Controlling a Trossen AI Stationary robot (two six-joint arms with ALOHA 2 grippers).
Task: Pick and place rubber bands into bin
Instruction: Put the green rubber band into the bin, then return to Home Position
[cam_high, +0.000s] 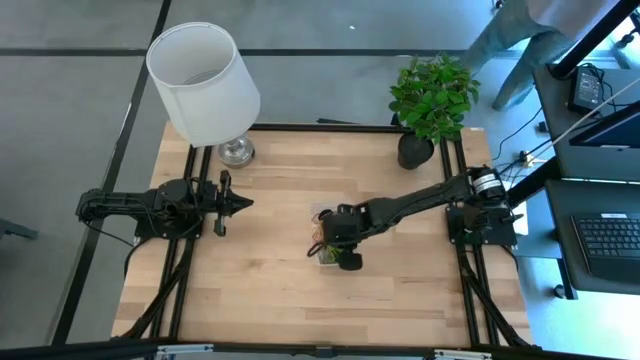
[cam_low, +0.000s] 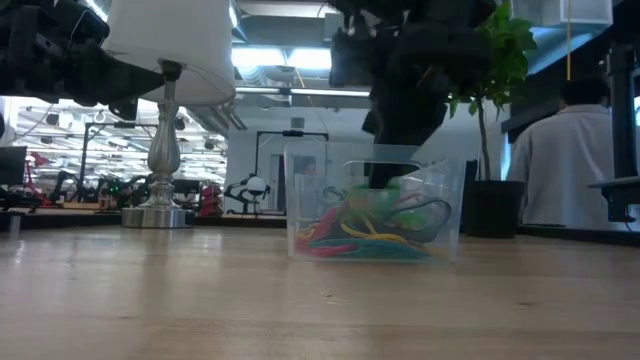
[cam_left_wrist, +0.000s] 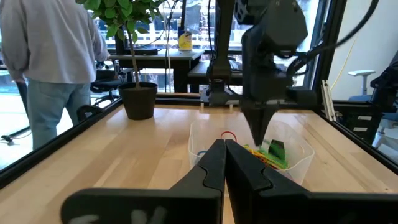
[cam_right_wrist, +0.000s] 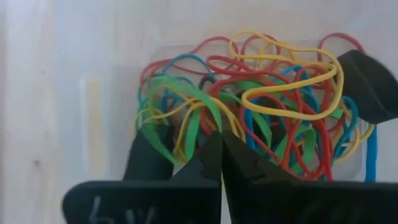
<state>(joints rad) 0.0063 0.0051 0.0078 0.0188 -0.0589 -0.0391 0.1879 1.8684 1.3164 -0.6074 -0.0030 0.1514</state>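
The bin (cam_high: 322, 215) is a small clear tray at the table's middle, standing on its flat bottom. It holds a tangle of red, yellow, green and blue rubber bands (cam_right_wrist: 261, 106), also seen through the wall in the low view (cam_low: 370, 235). My right gripper (cam_right_wrist: 221, 137) is shut and points steeply down into the bin (cam_low: 300, 200), its tips just over the bands. My left gripper (cam_high: 248, 203) is shut and level at the table's left, pointing at the bin (cam_left_wrist: 199, 140) from well away. My right gripper has its shut tips right at a wide green rubber band (cam_right_wrist: 189, 99) on top of the pile. I cannot tell whether the tips touch or pinch it.
A white-shaded lamp (cam_high: 205, 85) stands at the far left and a potted plant (cam_high: 432, 100) at the far right. A dark block (cam_right_wrist: 370, 87) sits at one side of the bin. A person (cam_left_wrist: 50, 62) stands beyond the table. Bare wood lies around the bin.
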